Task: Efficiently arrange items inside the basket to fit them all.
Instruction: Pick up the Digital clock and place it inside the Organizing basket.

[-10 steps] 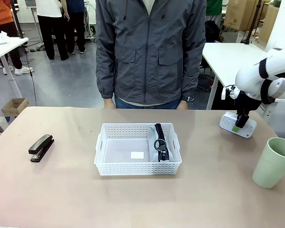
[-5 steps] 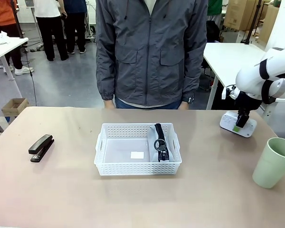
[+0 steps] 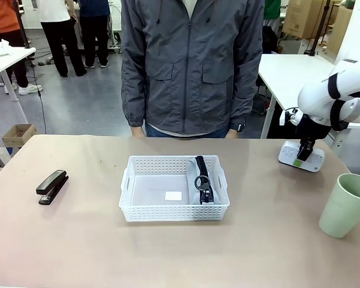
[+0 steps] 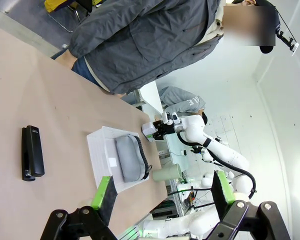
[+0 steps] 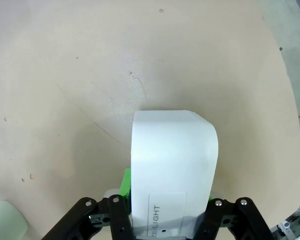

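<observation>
Right gripper (image 5: 170, 192) is clamped shut on the white box (image 5: 172, 150). Its wrist cam shows it best: a green pad (image 5: 124, 183) is pressed flat against one side of the box. The box pokes out past the fingertips along the table (image 5: 65, 75), rounded end away from the wrist. There's a printed label on top near the jaws, but it's cut off so I can't read the whole word.

The front cam doesn't show the label or the grip detail, but it places everything else. The pale green cup (image 3: 346, 205) stands near that gripper, on the robot's side of it. The basket (image 3: 174, 213) is well off to its left, mid-table. The black stapler (image 3: 51, 186) is way beyond that, near the opposite edge. A person (image 3: 189, 66) stands at the far side.

Left gripper (image 4: 162, 187) is wide open with nothing between the fingers. Its cam looks down the table, with the basket ahead between the two fingers and the stapler ahead and off to one side.

That view shows the grey pouch (image 4: 127, 157) lying in the basket. From the front you mostly see only its black strap and zip along the basket's right wall. There's also a small white patch (image 3: 173, 195) on the basket floor just beside the pouch; can't tell what it is.
</observation>
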`<action>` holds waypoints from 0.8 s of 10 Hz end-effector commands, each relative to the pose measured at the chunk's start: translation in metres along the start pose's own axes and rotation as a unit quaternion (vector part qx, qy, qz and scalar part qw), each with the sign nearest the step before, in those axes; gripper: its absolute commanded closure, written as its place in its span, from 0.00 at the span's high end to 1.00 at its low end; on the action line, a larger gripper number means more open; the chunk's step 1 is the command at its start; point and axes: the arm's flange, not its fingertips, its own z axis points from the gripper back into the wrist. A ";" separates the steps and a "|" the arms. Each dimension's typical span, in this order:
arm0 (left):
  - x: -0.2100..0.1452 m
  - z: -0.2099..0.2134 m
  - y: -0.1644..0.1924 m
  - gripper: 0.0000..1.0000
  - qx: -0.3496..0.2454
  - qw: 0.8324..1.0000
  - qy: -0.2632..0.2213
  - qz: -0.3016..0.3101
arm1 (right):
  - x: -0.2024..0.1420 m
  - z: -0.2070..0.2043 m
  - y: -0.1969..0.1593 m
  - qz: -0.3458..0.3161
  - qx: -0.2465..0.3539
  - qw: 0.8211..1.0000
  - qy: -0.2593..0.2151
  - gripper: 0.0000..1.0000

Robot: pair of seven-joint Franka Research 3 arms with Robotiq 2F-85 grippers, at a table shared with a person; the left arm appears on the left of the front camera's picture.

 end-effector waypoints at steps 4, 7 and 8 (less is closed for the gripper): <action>0.001 -0.001 -0.002 1.00 -0.008 1.000 -0.004 -0.008 | 0.003 0.000 -0.010 -0.019 -0.008 1.000 0.010 0.00; 0.001 -0.001 -0.002 1.00 -0.008 1.000 -0.004 -0.008 | 0.004 0.051 -0.005 -0.092 0.014 0.996 -0.007 0.00; 0.001 -0.001 -0.002 1.00 -0.008 1.000 -0.004 -0.008 | 0.006 0.078 0.005 -0.135 0.024 0.991 -0.005 0.00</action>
